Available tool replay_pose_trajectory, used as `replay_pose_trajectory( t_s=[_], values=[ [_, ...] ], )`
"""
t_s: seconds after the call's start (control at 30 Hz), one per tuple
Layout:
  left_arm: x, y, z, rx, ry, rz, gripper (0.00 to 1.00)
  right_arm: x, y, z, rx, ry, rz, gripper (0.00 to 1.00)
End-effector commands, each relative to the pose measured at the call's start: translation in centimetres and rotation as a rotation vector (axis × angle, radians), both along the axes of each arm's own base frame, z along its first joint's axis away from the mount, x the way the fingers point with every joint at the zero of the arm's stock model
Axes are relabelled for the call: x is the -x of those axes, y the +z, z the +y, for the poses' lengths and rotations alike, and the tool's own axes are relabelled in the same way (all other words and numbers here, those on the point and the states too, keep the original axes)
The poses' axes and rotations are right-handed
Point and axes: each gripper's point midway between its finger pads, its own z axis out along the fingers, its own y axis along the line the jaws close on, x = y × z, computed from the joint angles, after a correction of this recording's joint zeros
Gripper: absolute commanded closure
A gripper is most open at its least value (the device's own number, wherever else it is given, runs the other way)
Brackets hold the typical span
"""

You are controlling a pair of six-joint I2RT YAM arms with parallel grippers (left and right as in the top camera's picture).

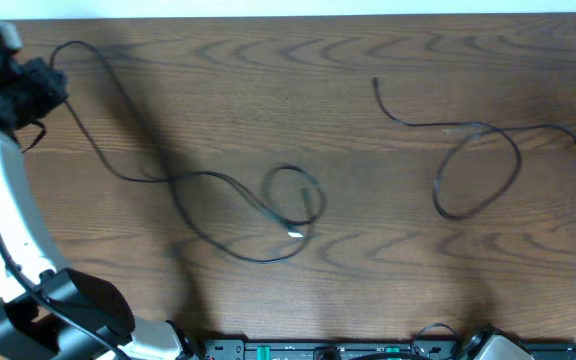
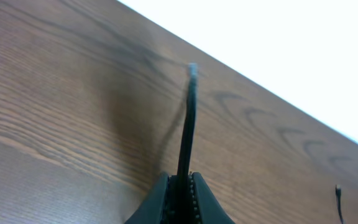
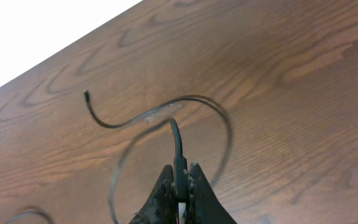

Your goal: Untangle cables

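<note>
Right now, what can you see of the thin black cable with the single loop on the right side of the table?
The thin black cable looks like a flexible, rubbery cord. One end is pinched in the shut right gripper near the right edge of the brown wooden table. From there it runs left, curls into one open loop that crosses itself, and trails up-left to a small free plug end. It lies on the wood, apart from the other black cable.

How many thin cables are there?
2. Left cable runs from the left hand to a mid-table loop; right cable loops by the right hand. More may hide in the left tangle.
</note>
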Motion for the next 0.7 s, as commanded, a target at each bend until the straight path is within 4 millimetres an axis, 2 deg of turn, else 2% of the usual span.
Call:
replay_pose_trajectory(
  t_s=[0.0, 0.17, 0.33, 0.5, 0.6, 0.67],
  values=[
    [0.3, 3.3, -1.3, 0.041, -0.030, -0.089, 0.92, 0.0, 0.3, 0.4, -0.009, -0.005, -0.008, 0.99],
    [-0.1, 4.8, -3.9, 0.060, -0.112, -0.137, 0.92, -0.8, 0.2, 2.7, -0.036, 0.073, -0.013, 0.99],
    [-0.7, 5.1, -7.6, 0.065, -0.196, -0.140, 0.92, -2.3, -0.6, 5.8, -0.047, 0.176, 0.006, 0.99],
    [-1.3, 5.3, -12.9, 0.095, -0.332, -0.146, 0.91, -3.6, -1.2, 8.3, -0.052, 0.257, 0.015, 0.99],
    [-1.4, 5.3, -16.1, 0.104, -0.406, -0.140, 0.91, -3.9, -1.4, 9.1, -0.054, 0.281, 0.021, 0.99],
    [-1.3, 5.2, -18.1, 0.108, -0.451, -0.134, 0.91, -3.7, -1.7, 9.0, -0.047, 0.264, 0.038, 0.99]
  ],
)
